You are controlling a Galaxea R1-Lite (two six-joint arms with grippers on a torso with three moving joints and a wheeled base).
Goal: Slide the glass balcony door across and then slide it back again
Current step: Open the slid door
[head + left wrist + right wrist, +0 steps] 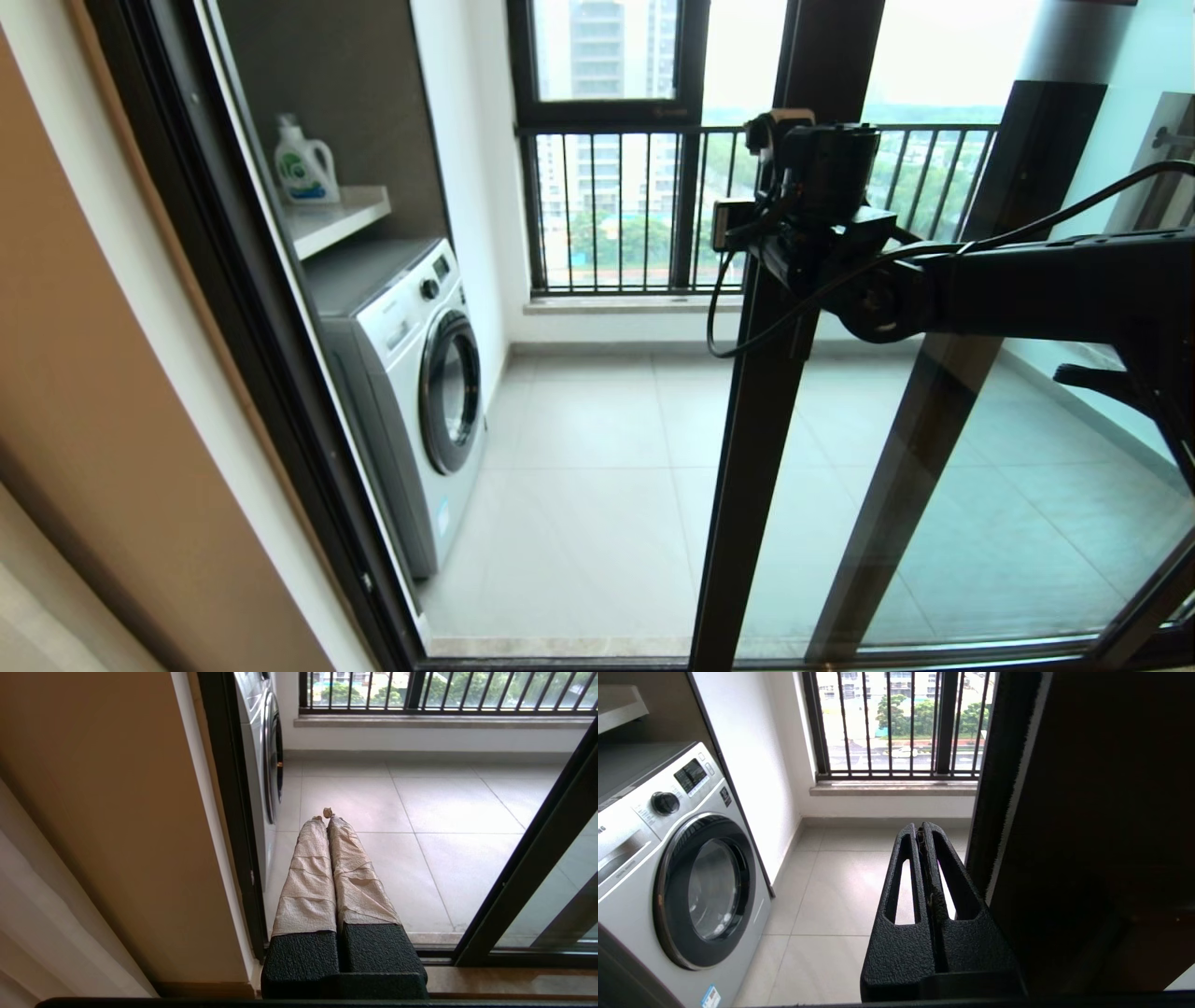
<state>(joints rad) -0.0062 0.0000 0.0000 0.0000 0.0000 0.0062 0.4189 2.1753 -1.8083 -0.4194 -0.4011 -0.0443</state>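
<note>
In the head view the glass balcony door (766, 448) stands partly slid to the right, its dark brown leading edge running from top to bottom near the middle, with the opening to the tiled balcony on its left. The right arm reaches in from the right, and its wrist sits against that frame edge at railing height. A washing machine (411, 383) stands at the left of the balcony, with a detergent bottle (304, 163) on the shelf above it. In the left wrist view the left gripper (326, 819) hangs low by the left door jamb, its 2 taped fingers pressed together on nothing. In the right wrist view the right gripper (923, 830) lies just beside the door's dark edge, its 2 fingers closed against each other.
</note>
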